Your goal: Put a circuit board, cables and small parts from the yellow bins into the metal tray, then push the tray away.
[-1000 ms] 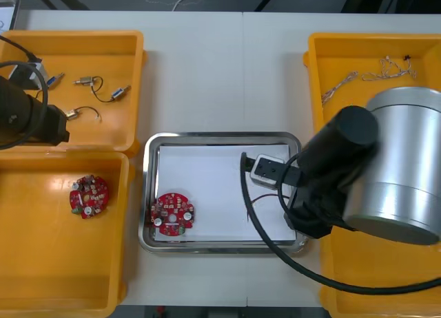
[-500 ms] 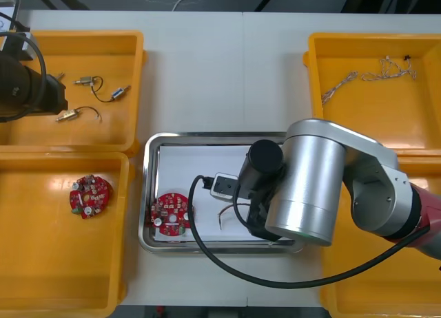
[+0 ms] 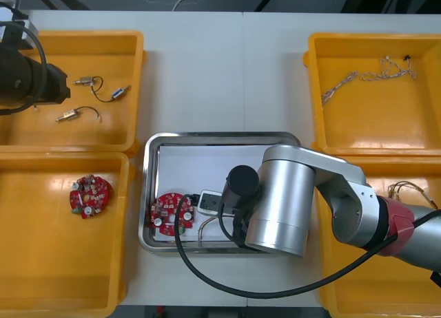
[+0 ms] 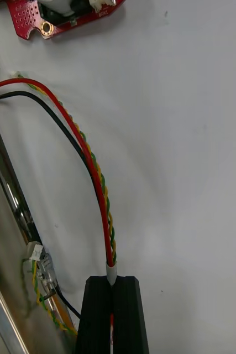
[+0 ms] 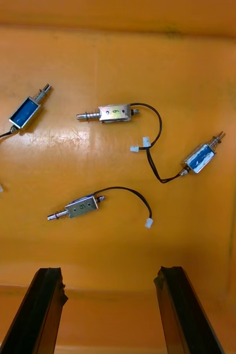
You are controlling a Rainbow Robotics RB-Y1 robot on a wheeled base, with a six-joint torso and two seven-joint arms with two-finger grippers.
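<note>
Motion first, in the front view: the right arm (image 3: 282, 197) is swinging leftward across the metal tray (image 3: 148, 194), from its right side a second ago almost to the circuit board (image 3: 171, 213) lying in the tray's near left corner. Cable delivery is probably under way. The left arm (image 3: 27, 84) is hanging over the far left yellow bin (image 3: 89, 34), having shifted only slightly.

Right wrist view: the right end effector (image 4: 112, 282) is pinching the red and yellow cable (image 4: 98, 182) partway along, fingers clamped tight on it. The cable is trailing over the tray's white floor toward the board.

Left wrist view: the left end effector (image 5: 109, 274) is hovering with fingers spread wide, gripping nothing, above the small metal parts (image 5: 115, 113) in that bin.
</note>
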